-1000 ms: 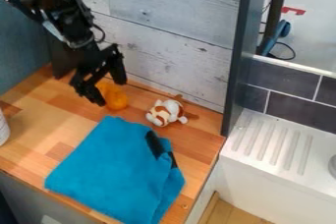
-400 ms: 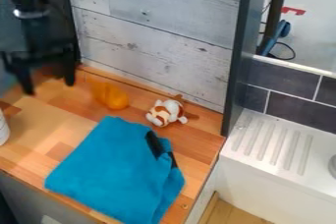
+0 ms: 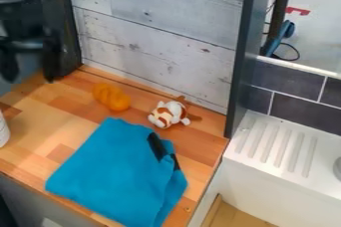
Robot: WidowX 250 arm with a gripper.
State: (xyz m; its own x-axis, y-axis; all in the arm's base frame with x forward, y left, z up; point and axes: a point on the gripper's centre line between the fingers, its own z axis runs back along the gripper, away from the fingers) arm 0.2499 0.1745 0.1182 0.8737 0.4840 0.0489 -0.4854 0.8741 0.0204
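Hangs with spread hand [image 3: 30, 75] at ten o'clock from orange object [image 3: 112, 97], itself at ten from plush toy [image 3: 169, 114], twelve from blue cloth [image 3: 116, 169].

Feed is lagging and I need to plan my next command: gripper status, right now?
Gripper: open, fingers spread apart, holding nothing, at the upper left of the view.

From the 1 fixed camera, the view looks down at a slant from above the near side of the blue cloth [image 3: 116, 169], facing the plank wall [image 3: 156, 56] beyond it, near enough to frame the whole cloth.
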